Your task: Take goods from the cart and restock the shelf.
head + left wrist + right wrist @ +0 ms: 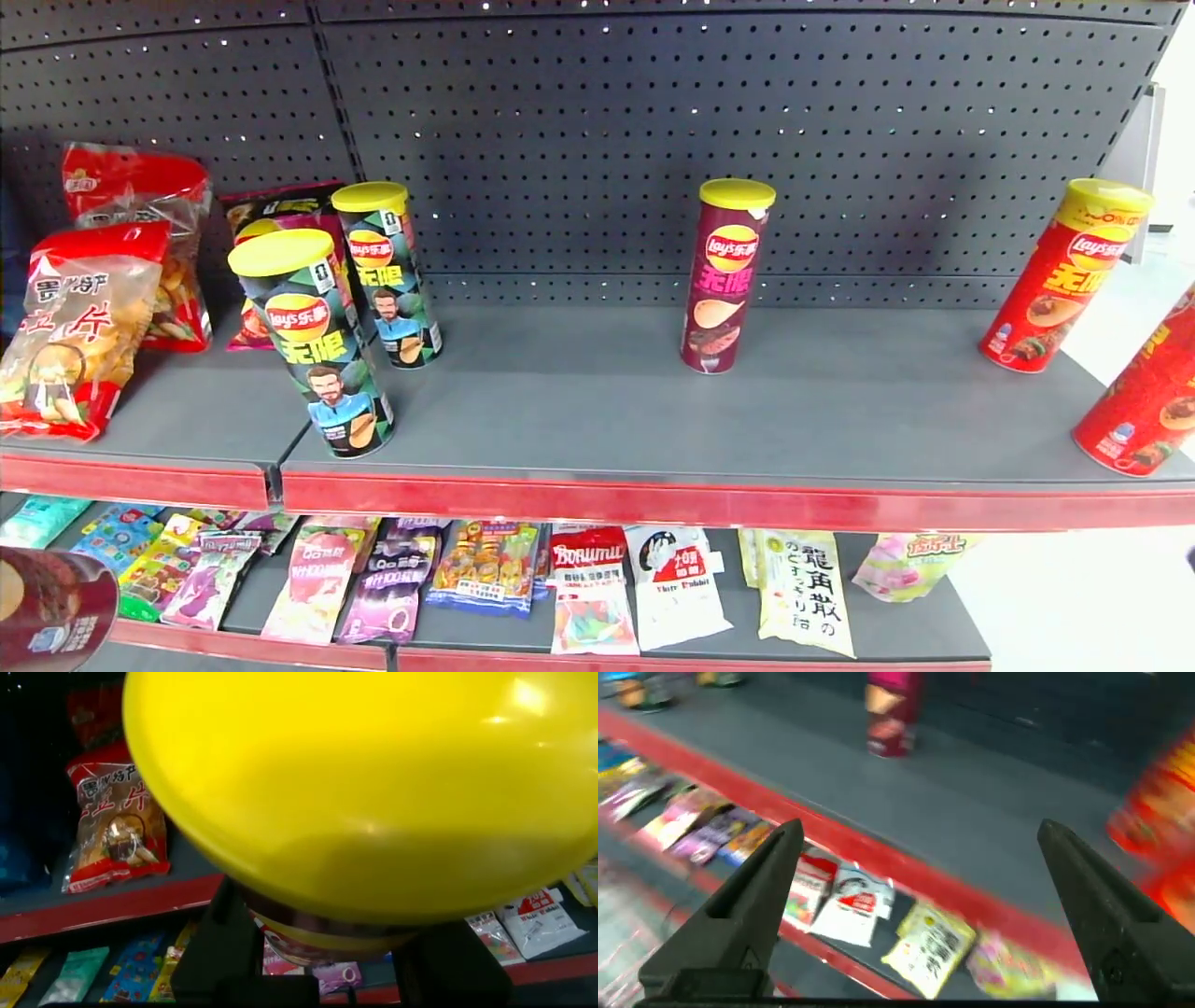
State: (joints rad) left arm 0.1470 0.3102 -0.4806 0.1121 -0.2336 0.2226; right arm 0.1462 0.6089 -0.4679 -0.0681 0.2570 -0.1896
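Left wrist view, can (374,784) gripped, right fingers (738,924) apart

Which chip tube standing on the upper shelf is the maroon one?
The tube standing alone in the middle; the left pair is dark and green-patterned, the right pair red.

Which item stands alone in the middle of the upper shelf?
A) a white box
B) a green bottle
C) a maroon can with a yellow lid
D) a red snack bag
C: the maroon can stands upright on the shelf, nothing close beside it.
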